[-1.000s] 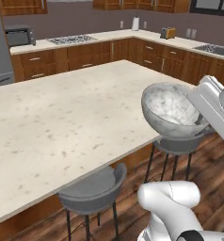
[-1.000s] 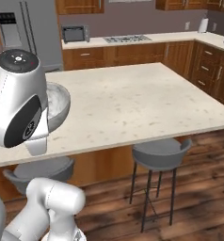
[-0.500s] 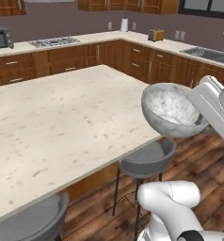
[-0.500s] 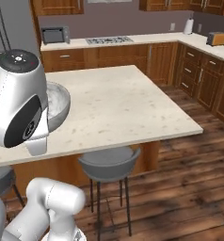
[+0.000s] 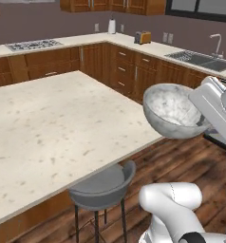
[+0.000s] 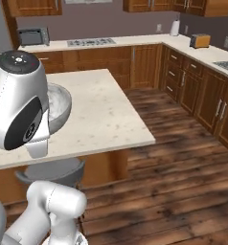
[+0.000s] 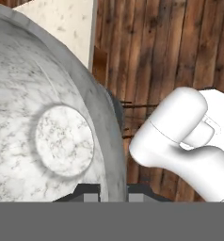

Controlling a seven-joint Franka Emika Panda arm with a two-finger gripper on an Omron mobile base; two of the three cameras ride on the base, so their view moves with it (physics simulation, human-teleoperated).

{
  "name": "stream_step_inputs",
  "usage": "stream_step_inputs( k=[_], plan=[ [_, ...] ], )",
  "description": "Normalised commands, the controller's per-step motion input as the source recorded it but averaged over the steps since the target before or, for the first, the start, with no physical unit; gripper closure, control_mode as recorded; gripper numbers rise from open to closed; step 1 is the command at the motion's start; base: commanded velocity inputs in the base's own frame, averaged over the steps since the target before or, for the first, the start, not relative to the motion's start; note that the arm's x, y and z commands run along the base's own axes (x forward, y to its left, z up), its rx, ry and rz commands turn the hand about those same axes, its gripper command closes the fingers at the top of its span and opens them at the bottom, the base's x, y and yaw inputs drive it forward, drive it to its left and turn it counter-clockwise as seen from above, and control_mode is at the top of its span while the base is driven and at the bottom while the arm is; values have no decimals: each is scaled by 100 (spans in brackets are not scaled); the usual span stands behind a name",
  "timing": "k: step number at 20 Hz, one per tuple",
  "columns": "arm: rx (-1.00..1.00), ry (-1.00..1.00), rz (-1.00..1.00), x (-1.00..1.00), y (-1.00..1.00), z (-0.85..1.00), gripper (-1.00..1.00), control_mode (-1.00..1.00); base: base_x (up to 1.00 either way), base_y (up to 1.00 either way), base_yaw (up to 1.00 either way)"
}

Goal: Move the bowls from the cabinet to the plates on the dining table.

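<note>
My gripper (image 7: 111, 193) is shut on the rim of the deep grey-white marbled bowl (image 5: 173, 112), which hangs tilted in the air over the near edge of the dining table (image 5: 48, 128). In the hand view the bowl's inside (image 7: 52, 136) takes up the left half, with the wooden floor to the right of it. From the right base view the bowl (image 6: 59, 102) peeks out behind my white arm, level with the pale speckled table top (image 6: 104, 112). The blue plates, the beige bowl and the cabinet are out of view.
A grey stool (image 5: 103, 185) stands tucked at the table's near edge, and it appears again as a stool (image 6: 51, 170) under the arm. Behind runs the kitchen counter with gas hob (image 5: 32, 46), toaster (image 5: 142, 37) and sink (image 5: 195, 57). Open wooden floor (image 6: 173, 158) lies right.
The whole picture has shifted: the base has driven and turned, so the table slides left and the counter corner slides left too. The bowl stays in the gripper at the same spot.
</note>
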Motion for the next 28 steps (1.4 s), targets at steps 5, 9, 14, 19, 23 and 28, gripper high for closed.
stream_step_inputs(
  k=[5, 9, 14, 19, 23, 28],
  plan=[
    [0, 0, 0, 0, 0, 0, 100, 100, 73, -100, 1],
    [0, 0, 0, 0, 0, 0, 100, 100, 73, -100, 2],
    [0, 0, 0, 0, 0, 0, 100, 100, 82, -100, 3],
    [0, 0, 0, 0, 0, 0, 100, 100, 89, -100, 6],
    [0, 0, 0, 0, 0, 0, 100, 100, 95, -100, 8],
    [0, 0, 0, 0, 0, 0, 100, 100, 98, -100, 9]
  ],
)
